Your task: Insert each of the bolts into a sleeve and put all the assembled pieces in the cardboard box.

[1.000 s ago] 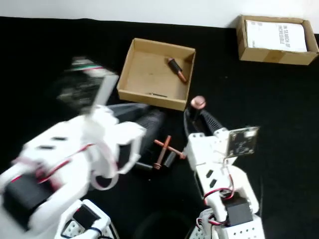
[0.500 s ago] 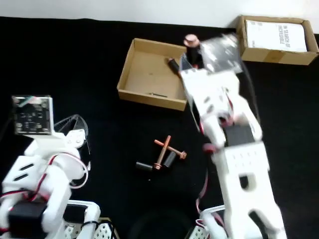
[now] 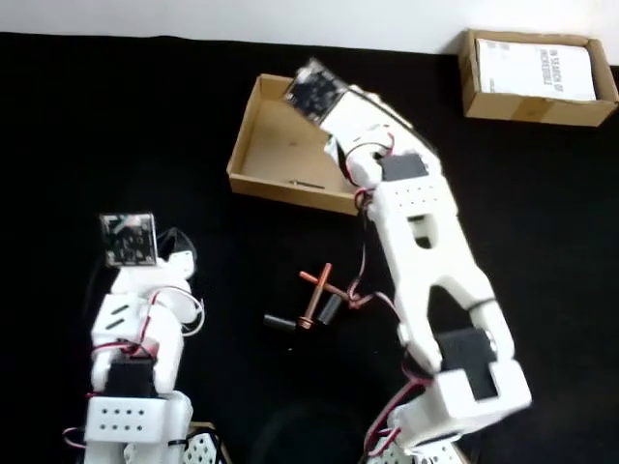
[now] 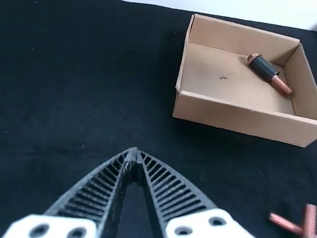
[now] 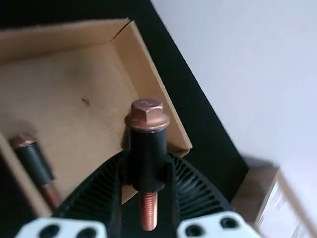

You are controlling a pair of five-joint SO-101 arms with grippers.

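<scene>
Sleeved bolt [image 5: 145,148] is being clamped by right gripper [image 5: 144,171], long axis across the fingers [image 5: 190,191], head up; cardboard box [image 5: 64,99] is being overhung. Left gripper [image 4: 132,154] closed, empty, farther off.

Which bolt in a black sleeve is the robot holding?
The sleeved bolt pinched by the right gripper over the cardboard box. The other sleeved bolt lies loose on the box floor.

The left arm [image 3: 135,319] sits folded upright over its base at the near left. The left gripper [image 4: 132,151] points far, its fingers pressed together on nothing. The right arm [image 3: 426,251] stretches far and leftward. The right gripper [image 5: 146,163] clamps a sleeved bolt [image 5: 145,146] at a tilt.
</scene>
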